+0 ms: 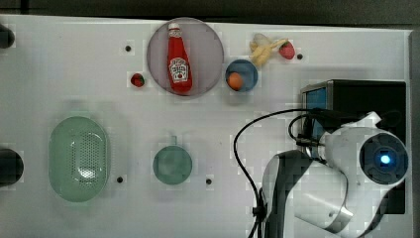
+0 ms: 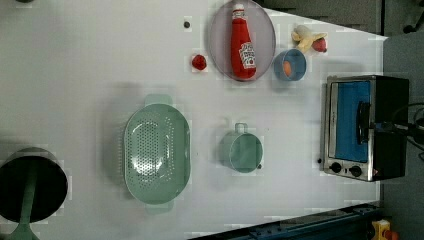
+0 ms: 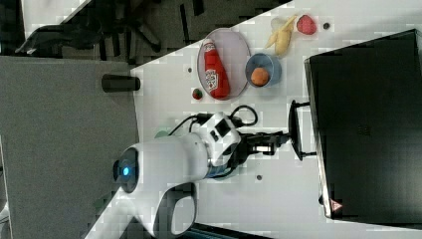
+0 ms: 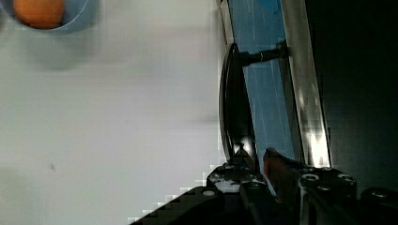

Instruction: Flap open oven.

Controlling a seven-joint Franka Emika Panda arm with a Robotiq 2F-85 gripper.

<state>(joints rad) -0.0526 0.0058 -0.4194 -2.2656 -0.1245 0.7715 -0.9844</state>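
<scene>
One oven (image 2: pixel 380 127) sat at the left view's right, with one handle (image 3: pixel 294 129) and two knobs (image 2: pixel 346 169). Gripper (image 3: pixel 283 138) was at the handle; couldn't tell jaw state.

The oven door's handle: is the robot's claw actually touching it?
Touching, it seems: in the wrist view the gripper fingers sit either side of the oven handle.

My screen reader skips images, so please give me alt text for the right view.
A white robot arm's gripper reaches the dark bar handle of a black oven. Beyond on the white table lie a ketchup bottle on a plate and a blue bowl.
</scene>
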